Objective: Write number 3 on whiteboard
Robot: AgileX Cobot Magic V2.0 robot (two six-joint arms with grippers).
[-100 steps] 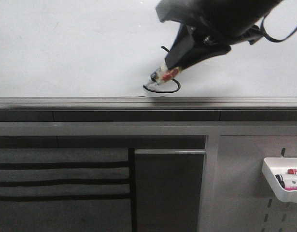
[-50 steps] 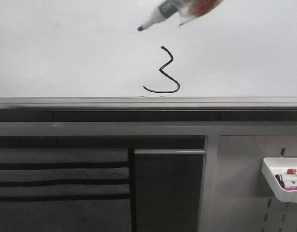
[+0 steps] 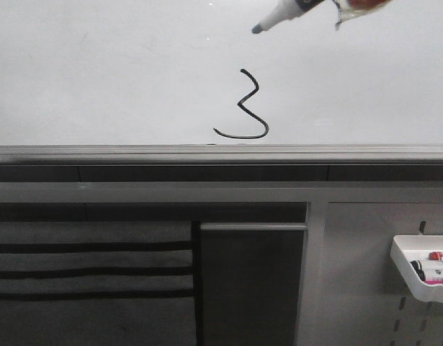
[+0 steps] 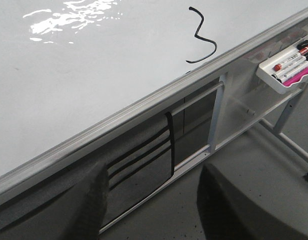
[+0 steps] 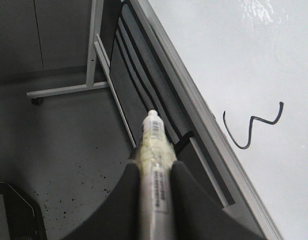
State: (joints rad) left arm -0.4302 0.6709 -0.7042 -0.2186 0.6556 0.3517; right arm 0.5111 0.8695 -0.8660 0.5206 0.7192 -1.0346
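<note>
- The marker (image 5: 155, 165) sits pinched between the right gripper's (image 5: 154, 185) two dark fingers, which press on its barrel from both sides; the tip end sticks out beyond them; in the front view only the marker's tip (image 3: 258, 29) and a bit of barrel show, at about 12 o'clock of the figure, apart from the board.
- The left gripper (image 4: 151, 200) holds nothing; its fingers stand spread, with floor and frame visible between them.
- The 3 (image 3: 244, 107) is drawn in thin black line low on the whiteboard (image 3: 99, 79), just above the ledge (image 3: 135, 153); it looks complete, so the task appears done.
- Handling, as a judgement: the marker is light, stiff and smooth, so it could slip or twist under tip pressure; a mid-barrel hold, as now, suits it; the board is rigid and glossy, and fresh ink may smear if touched.
- A tray (image 3: 415, 277) with spare markers hangs at 4 o'clock of the 3, well apart, below the ledge.
</note>
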